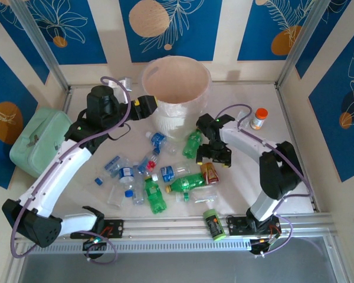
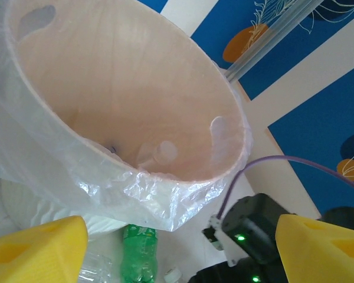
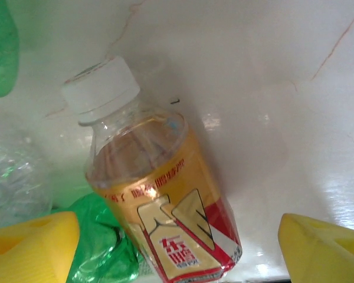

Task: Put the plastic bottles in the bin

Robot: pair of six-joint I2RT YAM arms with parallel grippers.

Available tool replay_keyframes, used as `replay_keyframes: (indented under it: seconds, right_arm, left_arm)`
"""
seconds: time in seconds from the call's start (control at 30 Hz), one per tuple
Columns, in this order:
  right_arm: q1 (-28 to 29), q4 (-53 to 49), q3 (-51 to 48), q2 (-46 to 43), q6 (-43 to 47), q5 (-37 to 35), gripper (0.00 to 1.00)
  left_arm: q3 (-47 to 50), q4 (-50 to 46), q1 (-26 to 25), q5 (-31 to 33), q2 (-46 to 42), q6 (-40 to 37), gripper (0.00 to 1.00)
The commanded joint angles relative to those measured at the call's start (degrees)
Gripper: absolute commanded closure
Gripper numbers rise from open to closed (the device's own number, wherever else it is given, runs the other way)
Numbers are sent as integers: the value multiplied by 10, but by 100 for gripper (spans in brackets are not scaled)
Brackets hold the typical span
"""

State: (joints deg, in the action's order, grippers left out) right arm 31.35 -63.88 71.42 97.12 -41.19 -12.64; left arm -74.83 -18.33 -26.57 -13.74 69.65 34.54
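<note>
Green canister [image 1: 213,224] with a dark label lies at the near rail, between the arm bases. Just beyond it, the plastic bottles [image 1: 155,197] are scattered on the white table [image 1: 248,177] between the arms: green ones, clear ones with blue labels, all lying down, none in a grip.

Right gripper [image 1: 215,155] hangs over the right side of the pile. Its yellow fingers [image 3: 32,244] are spread wide and empty. A white-capped bottle with a gold and red label [image 3: 159,200] lies below and between them, with a crumpled green bottle [image 3: 100,242] against its side.

Left gripper [image 1: 145,107] is up beside the bin's rim, released, its fingers [image 2: 38,250] well apart with nothing between them.

The bin [image 1: 174,115] stands at the far middle of the table with its liner folded over the rim. What lies at its bottom is too blurry to tell.

Mint case [image 1: 38,141] sits far left, and an orange-capped container [image 1: 259,118] far right.
</note>
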Motion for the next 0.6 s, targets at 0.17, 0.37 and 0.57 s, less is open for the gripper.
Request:
replay_keyframes:
  seconds: [0.17, 0.37, 0.57]
  right_arm:
    - [4, -20, 38, 66, 13, -11, 14]
    - [-12, -18, 30, 93, 8, -12, 18]
    - [-36, 6, 0, 97, 8, -4, 21]
  left_arm:
    - [2, 26, 3, -21, -23, 6, 18]
    - [8, 28, 3, -22, -22, 5, 18]
    - [9, 26, 3, -23, -20, 2, 18]
